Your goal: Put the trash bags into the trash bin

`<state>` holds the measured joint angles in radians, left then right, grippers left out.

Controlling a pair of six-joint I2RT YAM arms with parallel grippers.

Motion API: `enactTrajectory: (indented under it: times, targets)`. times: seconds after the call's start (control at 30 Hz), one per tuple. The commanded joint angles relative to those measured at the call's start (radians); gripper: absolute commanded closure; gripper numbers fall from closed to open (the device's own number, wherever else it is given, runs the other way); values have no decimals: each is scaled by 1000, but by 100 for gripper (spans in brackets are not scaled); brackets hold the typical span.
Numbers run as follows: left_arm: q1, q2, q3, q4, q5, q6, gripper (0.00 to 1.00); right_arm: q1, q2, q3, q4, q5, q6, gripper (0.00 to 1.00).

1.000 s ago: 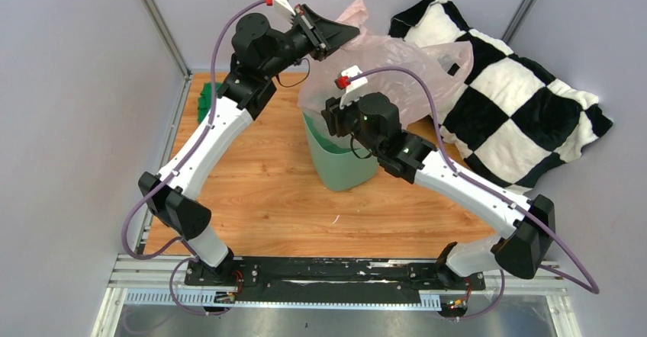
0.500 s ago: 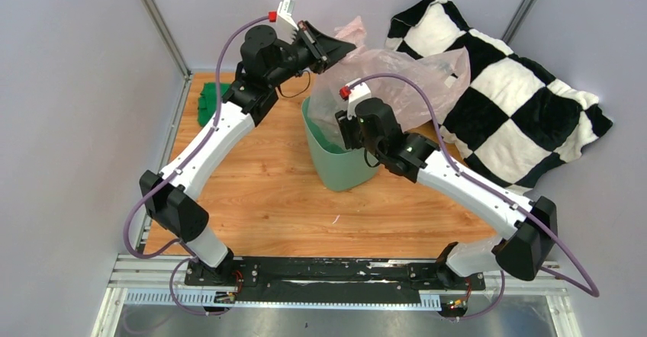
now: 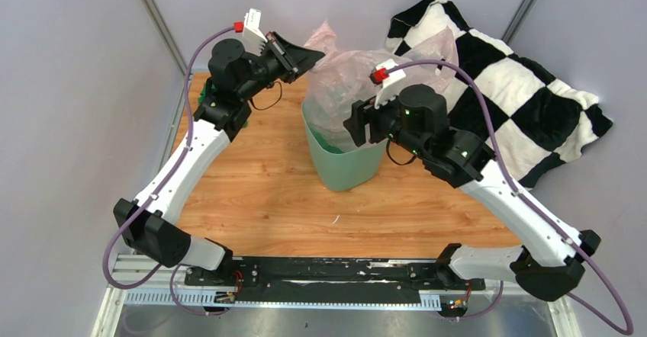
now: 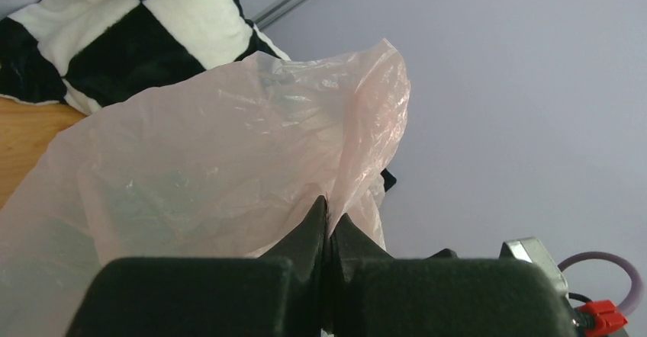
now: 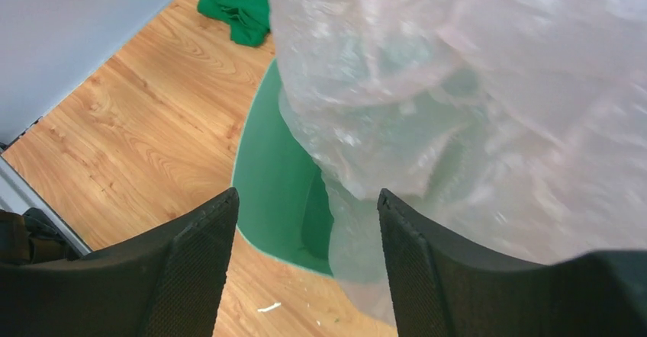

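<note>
The pale-pink trash bag (image 3: pixel 343 78) stands bunched over the mint-green trash bin (image 3: pixel 343 165), with its lower part inside the bin and most of it above the rim. My left gripper (image 3: pixel 310 52) is shut on the bag's top edge and holds it up at the far left of the bin. The left wrist view shows the fingertips (image 4: pixel 317 219) pinching the thin film (image 4: pixel 214 146). My right gripper (image 5: pixel 305 200) is open and empty, just over the bin's near rim (image 5: pixel 275 162), beside the bag (image 5: pixel 458 85).
A black-and-white checkered cushion (image 3: pixel 511 85) leans at the back right, close behind the bin. A small dark green cloth (image 5: pixel 240 1) lies on the wooden table at the far left. Grey walls close in the sides.
My left gripper has moved left with the bag's edge. My right arm has swung up and to the right. The bag now stands more upright over the bin.
</note>
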<state>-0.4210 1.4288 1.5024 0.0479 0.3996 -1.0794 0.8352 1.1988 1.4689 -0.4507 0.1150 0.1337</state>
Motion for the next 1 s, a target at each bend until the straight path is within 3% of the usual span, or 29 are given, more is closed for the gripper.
enactTrajectory:
  times: [0.0, 0.3, 0.5, 0.67, 0.97]
  targets:
    - [4, -52, -15, -109, 16, 87, 100, 2, -76, 24, -160, 111, 52, 29]
    - [7, -152, 43, -473, -172, 325, 100, 2, -293, -137, -250, 294, 156, 23]
    - [7, -201, 21, -576, -225, 387, 100, -9, -379, -306, -93, 342, 192, 17]
    - [7, -245, 33, -649, -318, 443, 100, -101, -383, -433, 149, 205, 228, 15]
    - [7, -282, 38, -707, -397, 497, 100, -278, -414, -587, 441, -147, 327, 16]
